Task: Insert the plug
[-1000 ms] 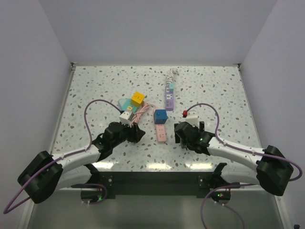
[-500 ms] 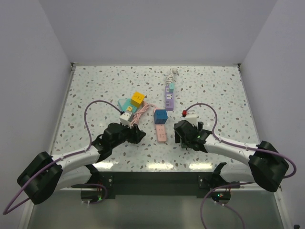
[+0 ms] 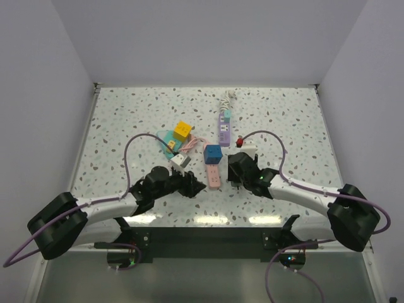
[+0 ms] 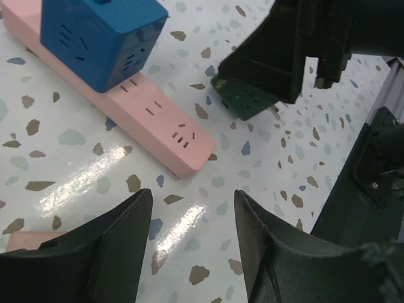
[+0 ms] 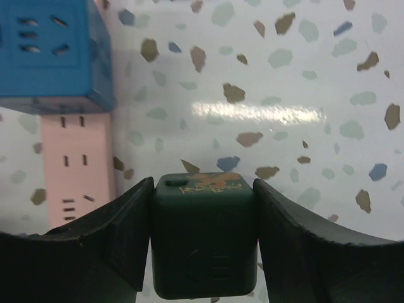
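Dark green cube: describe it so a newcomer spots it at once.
On the speckled table, find the pink power strip near the front middle. Just right of it, the right gripper clamps the dark green cube; the blue cube and yellow cube are ungripped.

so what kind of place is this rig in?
Looks like a lab test cell, not a home: plain pale walls box in a speckled table, with a pink power strip and a green plug cube as props.
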Controlling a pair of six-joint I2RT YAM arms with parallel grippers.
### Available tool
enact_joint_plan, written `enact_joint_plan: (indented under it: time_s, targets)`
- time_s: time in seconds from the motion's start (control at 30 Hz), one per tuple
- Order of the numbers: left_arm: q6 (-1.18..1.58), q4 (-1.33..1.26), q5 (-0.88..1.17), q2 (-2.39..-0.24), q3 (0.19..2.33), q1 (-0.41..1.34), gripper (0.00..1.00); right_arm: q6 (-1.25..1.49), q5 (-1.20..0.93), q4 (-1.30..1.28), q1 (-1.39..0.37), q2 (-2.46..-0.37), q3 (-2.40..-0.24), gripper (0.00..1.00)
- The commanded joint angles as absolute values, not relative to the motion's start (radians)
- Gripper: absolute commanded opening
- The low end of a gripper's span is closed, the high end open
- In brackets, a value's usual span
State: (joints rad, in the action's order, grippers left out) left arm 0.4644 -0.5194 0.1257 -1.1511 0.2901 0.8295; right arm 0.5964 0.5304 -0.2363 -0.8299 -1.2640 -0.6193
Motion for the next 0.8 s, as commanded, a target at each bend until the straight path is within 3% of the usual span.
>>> enact_joint_plan:
  time_s: [0.0,0.27,0.77]
  targets:
    - [0.512,-0.687,0.205,-1.193,0.339,0.841,0.61,0.558,0.528,-0.051,-0.828,-1.273,-0.709,0.00]
    - [0.626,-0.810,0.203,-1.307,0.393,0.842,0.70,0.552,0.511,0.171,-0.880,-1.279,-0.710,0.00]
    - [0.676,-0.904,0.049,-1.365,0.417,0.842,0.79,0.575,0.499,0.224,-0.966,-1.216,-0.692,0.00]
